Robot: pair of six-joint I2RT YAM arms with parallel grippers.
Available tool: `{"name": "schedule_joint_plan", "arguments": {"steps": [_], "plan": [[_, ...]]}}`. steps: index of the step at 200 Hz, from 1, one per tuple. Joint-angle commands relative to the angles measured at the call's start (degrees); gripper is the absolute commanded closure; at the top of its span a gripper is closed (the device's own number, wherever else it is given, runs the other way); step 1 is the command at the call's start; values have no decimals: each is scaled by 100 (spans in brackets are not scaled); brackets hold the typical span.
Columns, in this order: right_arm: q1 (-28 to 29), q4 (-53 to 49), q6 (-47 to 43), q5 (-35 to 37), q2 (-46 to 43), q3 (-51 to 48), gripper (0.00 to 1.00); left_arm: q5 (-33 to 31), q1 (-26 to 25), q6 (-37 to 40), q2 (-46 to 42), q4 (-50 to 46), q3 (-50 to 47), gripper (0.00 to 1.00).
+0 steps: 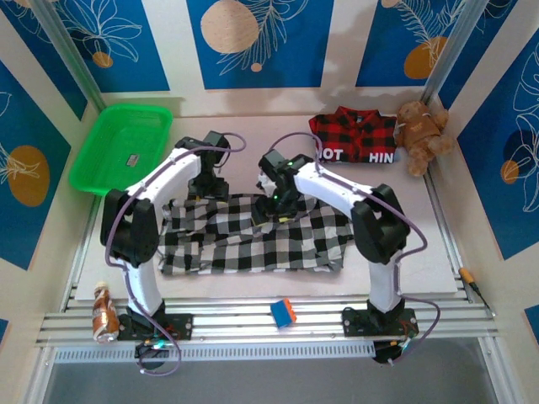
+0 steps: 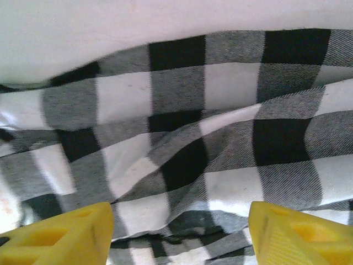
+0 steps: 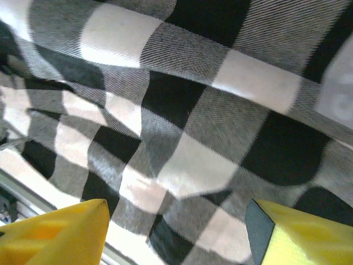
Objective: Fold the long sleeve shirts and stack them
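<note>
Top external view: The black-and-white checked shirt (image 1: 253, 237) lies spread and wrinkled across the centre of the bench (image 1: 404, 269). Both arms reach down over its far edge. The left fingers (image 1: 206, 185) are near the shirt's far left part. The right fingers (image 1: 274, 197) are near its middle. The red-and-black plaid shirt (image 1: 354, 139) lies folded at the far right, well apart from the checked shirt, with its black lettered band facing the arms. A teddy bear (image 1: 424, 135) sits just beside it. A green basket (image 1: 122, 147) stands at the far left.

Left wrist view: The left fingers (image 2: 60, 237) are spread wide. Rumpled checked cloth lies between them, and bare bench (image 2: 110, 27) shows beyond the cloth edge.

Right wrist view: The right fingers (image 3: 55, 234) are spread wide over folds of checked cloth.
</note>
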Motion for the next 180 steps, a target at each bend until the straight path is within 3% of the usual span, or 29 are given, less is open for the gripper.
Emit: {"name": "schedule_joint_plan", "arguments": {"steps": [1, 34, 73, 85, 100, 137, 156, 180], "plan": [[153, -139, 240, 390, 261, 140, 33, 433, 115, -270, 302, 447, -326, 34], [441, -68, 38, 1267, 549, 152, 40, -20, 358, -50, 592, 707, -551, 35], [637, -221, 65, 1799, 461, -270, 81, -644, 590, 408, 842, 856, -775, 35], [651, -223, 61, 1829, 339, -477, 89, -790, 628, 510, 844, 925, -855, 35], [659, -201, 53, 1836, 153, -704, 92, -930, 654, 610, 834, 995, -939, 35], [723, -160, -100, 1592, -43, -1039, 88, -1044, 687, 727, 913, 1079, -1071, 35], [716, -164, -8, 1393, 45, -1029, 76, -778, 676, 806, 809, 1104, -1033, 35], [630, -92, 160, 1192, -237, -987, 49, -332, 635, 817, 298, 1066, -954, 31]]}}
